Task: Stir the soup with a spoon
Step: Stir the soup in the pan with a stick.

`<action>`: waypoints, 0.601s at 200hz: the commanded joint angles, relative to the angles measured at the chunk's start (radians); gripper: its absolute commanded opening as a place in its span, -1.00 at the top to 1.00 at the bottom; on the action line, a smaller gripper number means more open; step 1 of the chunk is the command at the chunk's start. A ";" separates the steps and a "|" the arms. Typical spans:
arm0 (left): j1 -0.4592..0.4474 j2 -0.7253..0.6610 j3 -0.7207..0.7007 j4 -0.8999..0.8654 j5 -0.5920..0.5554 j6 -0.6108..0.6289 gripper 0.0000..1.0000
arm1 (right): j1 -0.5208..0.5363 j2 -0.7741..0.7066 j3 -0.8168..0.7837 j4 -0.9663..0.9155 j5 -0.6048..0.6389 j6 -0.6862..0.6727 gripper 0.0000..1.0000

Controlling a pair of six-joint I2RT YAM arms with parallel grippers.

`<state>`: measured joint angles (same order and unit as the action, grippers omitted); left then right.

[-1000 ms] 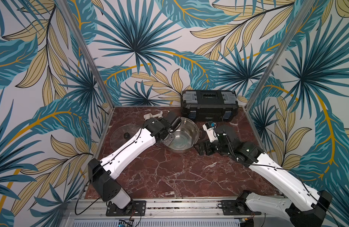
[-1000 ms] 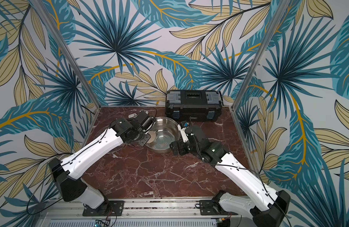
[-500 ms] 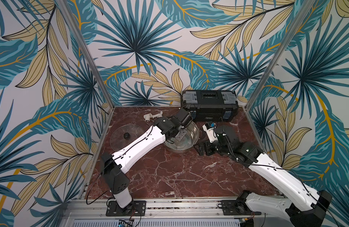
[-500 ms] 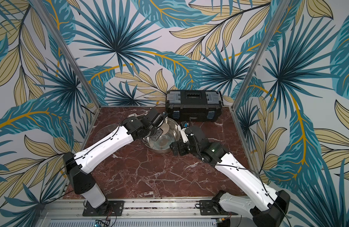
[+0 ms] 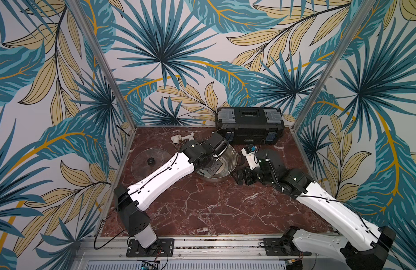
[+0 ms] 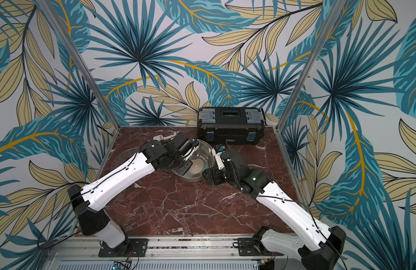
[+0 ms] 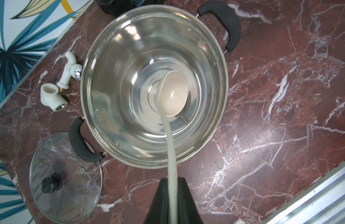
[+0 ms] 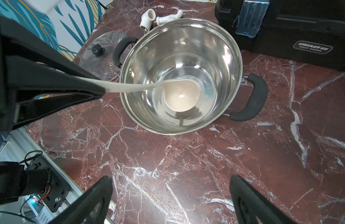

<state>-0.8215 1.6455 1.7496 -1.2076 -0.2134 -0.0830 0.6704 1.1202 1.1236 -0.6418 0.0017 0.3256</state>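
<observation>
Left fingers point(image 7: 160, 203) are clamped on the slim handle of the spoon point(image 7: 172, 95). We see that handle slope down over the rim, so the deep round bowl sits low inside the pot point(image 7: 117, 64), near the middle of the bottom and facing up. We judge the pick-up and the placing as done: the spoon is gripped, it is in the pot, and the lid point(image 7: 64, 178) already lies flat on the worktop point(image 7: 284, 116) beside the pot. What we think is left is the stirring itself, sweeping the bowl around the bottom; one moment cannot tell us whether any turn has been made. The bottom looks glassy, but we cannot say whether soup is in there. Nearby, the right fingers point(image 8: 96, 201) stand wide apart and empty above bare worktop, near the pot's side handle point(image 8: 253, 99) but touching nothing, perhaps ready to steady the pot. Further out, two white pipe fittings point(image 7: 53, 97) lie just beside the pot's rim, and a black toolbox point(image 8: 303, 38) stands behind the pot.
</observation>
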 commanded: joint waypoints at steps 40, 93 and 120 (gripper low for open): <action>0.040 0.005 0.010 -0.098 -0.174 0.057 1.00 | 0.006 0.003 -0.011 0.023 -0.009 0.007 -0.99; 0.042 0.083 0.102 0.008 -0.235 0.081 1.00 | 0.006 -0.016 -0.013 0.002 0.007 0.003 -0.99; 0.027 0.073 0.097 0.129 -0.214 0.080 1.00 | 0.005 -0.024 -0.019 -0.003 0.012 0.002 -0.99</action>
<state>-0.7788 1.7359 1.7870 -1.2095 -0.4137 -0.0113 0.6704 1.1202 1.1236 -0.6331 -0.0002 0.3256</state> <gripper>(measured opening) 0.120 0.994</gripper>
